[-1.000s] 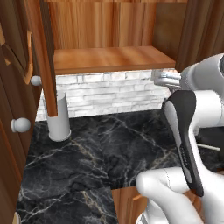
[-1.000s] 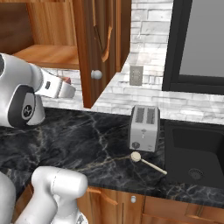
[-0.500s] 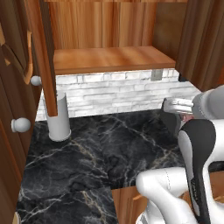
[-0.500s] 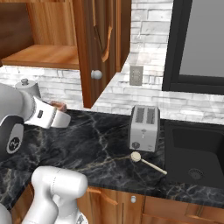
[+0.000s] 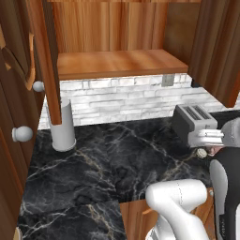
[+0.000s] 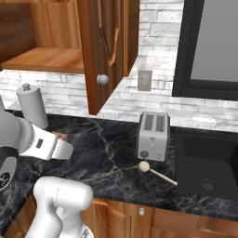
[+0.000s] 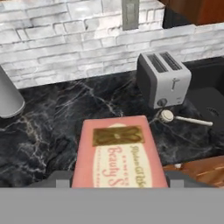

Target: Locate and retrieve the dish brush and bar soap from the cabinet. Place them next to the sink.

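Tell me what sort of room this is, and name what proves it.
A kitchen, rendered rather than real. A silver toaster stands on a black marble counter beside a dark sink, with a wooden wall cabinet over a white brick backsplash.

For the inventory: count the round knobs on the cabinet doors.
4 show. Two knobs sit on doors at the left of the left base view; one knob is on the open door above the counter, and one is on a door below it. Others may be hidden.

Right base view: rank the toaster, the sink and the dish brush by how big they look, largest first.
1. The sink, though the frame edge crops it.
2. The toaster.
3. The dish brush, clearly smallest.
All three sit at similar depth, so nearness hardly skews this.
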Motion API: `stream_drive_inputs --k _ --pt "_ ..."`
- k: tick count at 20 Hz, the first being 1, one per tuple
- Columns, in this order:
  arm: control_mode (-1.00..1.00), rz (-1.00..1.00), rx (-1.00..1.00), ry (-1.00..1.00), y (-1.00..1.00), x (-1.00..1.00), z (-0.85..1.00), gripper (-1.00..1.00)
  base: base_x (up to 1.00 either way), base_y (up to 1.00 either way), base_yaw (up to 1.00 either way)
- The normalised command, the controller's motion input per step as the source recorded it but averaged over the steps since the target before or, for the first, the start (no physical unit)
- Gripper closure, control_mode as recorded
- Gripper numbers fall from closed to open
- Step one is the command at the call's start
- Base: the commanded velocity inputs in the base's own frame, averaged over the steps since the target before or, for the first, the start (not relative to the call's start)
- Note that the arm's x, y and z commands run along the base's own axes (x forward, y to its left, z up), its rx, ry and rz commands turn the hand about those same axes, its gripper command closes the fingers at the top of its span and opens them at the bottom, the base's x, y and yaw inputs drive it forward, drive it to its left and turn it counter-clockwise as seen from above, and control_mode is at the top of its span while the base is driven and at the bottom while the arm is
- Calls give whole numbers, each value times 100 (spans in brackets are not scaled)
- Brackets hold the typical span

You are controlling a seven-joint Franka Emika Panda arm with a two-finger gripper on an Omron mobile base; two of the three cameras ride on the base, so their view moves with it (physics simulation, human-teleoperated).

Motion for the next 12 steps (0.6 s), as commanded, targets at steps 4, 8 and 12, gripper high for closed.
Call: stream_drive_inputs --k 4,8,12 --pt "-100 8 -12 0 -7 -30 -46 100 0 0 0" --pt "-100 5 -11 2 -18 -2 -29 100 0 0 0" --pt "-100 6 -8 1 -35 0 -39 100 0 0 0"
